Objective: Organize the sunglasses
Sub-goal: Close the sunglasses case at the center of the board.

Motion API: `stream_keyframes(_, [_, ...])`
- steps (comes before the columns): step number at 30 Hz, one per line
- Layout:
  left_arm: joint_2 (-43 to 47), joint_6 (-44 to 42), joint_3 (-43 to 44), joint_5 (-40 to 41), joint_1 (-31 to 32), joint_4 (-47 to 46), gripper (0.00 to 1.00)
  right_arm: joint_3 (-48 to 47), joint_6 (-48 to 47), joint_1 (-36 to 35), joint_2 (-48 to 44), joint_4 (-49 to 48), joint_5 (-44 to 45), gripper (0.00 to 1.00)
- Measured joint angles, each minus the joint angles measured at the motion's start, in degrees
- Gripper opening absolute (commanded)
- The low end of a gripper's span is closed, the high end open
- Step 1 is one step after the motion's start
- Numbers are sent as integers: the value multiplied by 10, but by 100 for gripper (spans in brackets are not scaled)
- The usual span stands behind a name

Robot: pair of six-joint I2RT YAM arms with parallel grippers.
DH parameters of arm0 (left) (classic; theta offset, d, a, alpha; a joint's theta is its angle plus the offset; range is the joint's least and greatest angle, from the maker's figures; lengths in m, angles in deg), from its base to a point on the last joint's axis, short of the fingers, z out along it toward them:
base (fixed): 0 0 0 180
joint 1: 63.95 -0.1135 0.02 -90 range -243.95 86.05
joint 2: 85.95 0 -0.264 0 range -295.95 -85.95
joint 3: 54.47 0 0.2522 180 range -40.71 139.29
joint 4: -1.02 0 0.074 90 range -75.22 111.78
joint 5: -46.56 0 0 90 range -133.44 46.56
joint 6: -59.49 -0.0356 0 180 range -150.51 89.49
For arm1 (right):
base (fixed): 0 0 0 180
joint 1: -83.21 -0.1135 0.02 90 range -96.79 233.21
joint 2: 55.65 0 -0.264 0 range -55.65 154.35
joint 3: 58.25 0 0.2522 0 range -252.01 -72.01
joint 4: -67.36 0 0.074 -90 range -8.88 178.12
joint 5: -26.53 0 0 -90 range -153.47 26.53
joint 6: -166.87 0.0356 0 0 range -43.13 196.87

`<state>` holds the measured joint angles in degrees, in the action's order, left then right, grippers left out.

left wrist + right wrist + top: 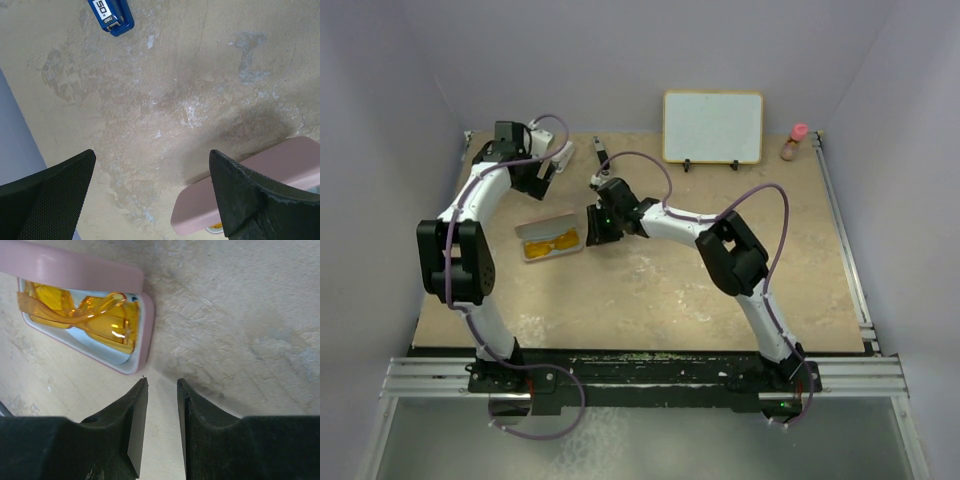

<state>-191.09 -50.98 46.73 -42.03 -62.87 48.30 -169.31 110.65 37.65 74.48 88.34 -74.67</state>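
Two white robot arms are rising from the near edge of a tan table (720,310). A little further in, left of centre, a pink case (75,267) is lying open with its lid standing up. The sunglasses (95,320), amber and translucent, are lying inside the case on its pale lining, folded, with one temple arm arching above the lenses.

Just beside the case's right end, the right gripper (162,385) is hovering low. Its jaws are nearly together, leaving only a slim gap, and it is holding nothing.

Beyond the case, toward the far left, the left gripper (152,157) is pointing down at bare table. Its jaws are spread wide and it is gripping nothing. One corner of the case is showing beside its right finger.

Further back, a blue stapler (111,15) is lying on the table. At the far edge, a whiteboard (713,127) is standing upright, and a small pink-capped bottle (794,145) is sitting in the corner.

Judging from this, closing the lid is likely what remains. The raised temple arm could get pinched or stop the lid from seating. The light case could also skid or spin if one gripper is pushing it while nothing is bracing the other end.
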Motion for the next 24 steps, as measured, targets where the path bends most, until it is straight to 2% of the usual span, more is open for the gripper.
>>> stream_keyframes(15, [-19,0,-2,20,13,1,98,-47,-1,-16,19,-1,-2,38])
stream_keyframes(24, [-19,0,-18,20,23,2,98,-75,0,-17,43,24,10,30])
